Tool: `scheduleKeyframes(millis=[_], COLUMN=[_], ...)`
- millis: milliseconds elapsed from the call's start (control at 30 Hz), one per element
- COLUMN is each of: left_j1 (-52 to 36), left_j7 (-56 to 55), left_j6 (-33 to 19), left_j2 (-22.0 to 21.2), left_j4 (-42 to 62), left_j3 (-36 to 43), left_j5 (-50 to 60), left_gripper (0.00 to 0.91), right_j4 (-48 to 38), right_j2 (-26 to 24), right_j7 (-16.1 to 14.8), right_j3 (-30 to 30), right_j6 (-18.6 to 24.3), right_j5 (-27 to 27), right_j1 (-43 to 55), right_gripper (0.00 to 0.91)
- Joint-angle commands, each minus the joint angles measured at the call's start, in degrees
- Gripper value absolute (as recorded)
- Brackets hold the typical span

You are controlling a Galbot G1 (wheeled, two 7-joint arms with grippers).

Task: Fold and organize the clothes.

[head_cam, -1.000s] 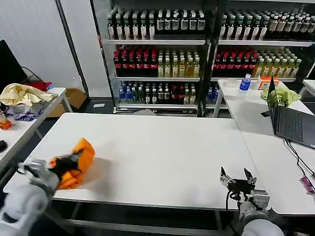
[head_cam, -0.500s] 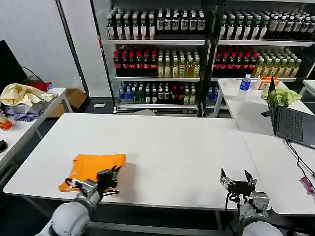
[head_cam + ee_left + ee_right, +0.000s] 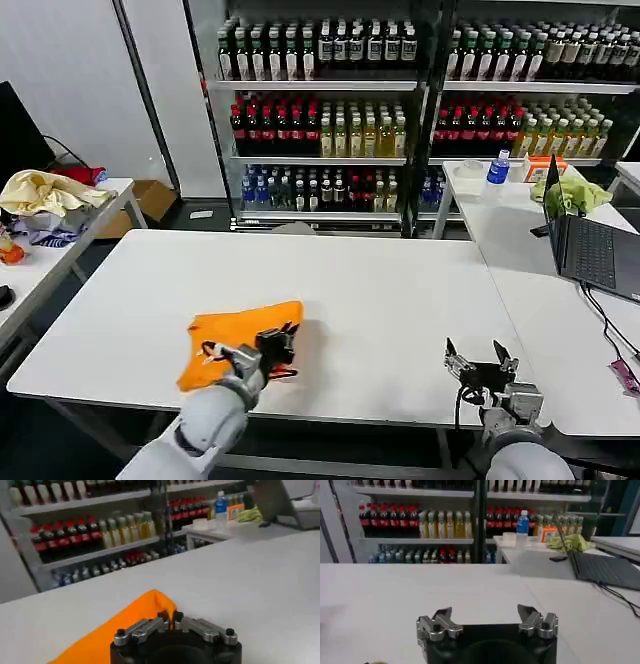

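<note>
Between the closed fingers of the left gripper [image 3: 170,616] sits a pinch of the orange T-shirt [image 3: 238,340]; in the left wrist view the two fingertips meet on a raised peak of the cloth. From this grip the shirt spreads away to the robot's left and slightly back toward the robot, lying flat on the white table [image 3: 380,290] as a folded, bunched shape. Its long axis runs roughly side to side along the near part of the table, so the held point is at its right end, near the front edge.

Well apart on the robot's right, the right gripper [image 3: 481,364] waits low at the near edge of the table with its fingers spread wide and nothing between them. A wide stretch of bare table separates it from the shirt.

I judge that the left arm is clearly the nearer one and already has control, so the next move turns on which way it carries this right end.
</note>
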Motion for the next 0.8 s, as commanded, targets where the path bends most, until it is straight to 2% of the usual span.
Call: scheduleKeyframes(millis=[33,67,100,233,333,533,633,800], left_j1=[-8.78,-8.84,-8.79,-6.74,-2.87,6.41,11.56,17.88], left_j7=[-0.40,-0.45,-0.69,-0.36,0.13,0.01,-1.51,-2.80], left_j6=[-0.22,-0.19,-0.20,-0.97,-1.05,-0.64,-0.66,-1.27], left_j2=[-6.72,-6.98,-7.12,-5.92,-2.90,1.35,2.10,4.99], left_j4=[5.49,5.26,4.95,1.51,-3.43,-10.93,-13.44,-13.35], left_j3=[9.88,9.77,9.33,4.38,-2.37,-11.39,-21.14,-31.73], left_j5=[-1.20,-2.02,-3.10,-10.81,-21.86,-27.81,-30.14,-31.29], left_gripper=[0.101,0.756,0.907,0.907,0.907,0.907,0.907,0.907], right_j4=[-0.32,-0.34,-0.40,-0.72,-1.75,-5.83,-10.66,-18.64], right_j2=[-0.04,-0.06,-0.07,-0.01,0.30,2.66,5.93,10.86], right_j7=[-0.27,-0.50,-0.67,-1.22,-1.33,-0.84,0.65,4.77], right_j3=[-0.30,-0.44,-0.68,-2.78,-5.89,-13.28,-17.51,-21.96], right_j6=[-0.14,-0.13,-0.13,0.03,0.00,-0.62,-1.98,-3.36], right_j5=[-0.04,-0.06,-0.06,0.20,1.49,4.85,8.31,15.22], right_j1=[1.35,1.52,1.74,3.42,6.31,13.24,18.03,26.30], right_gripper=[0.907,0.907,0.907,0.907,0.907,0.907,0.907,0.907])
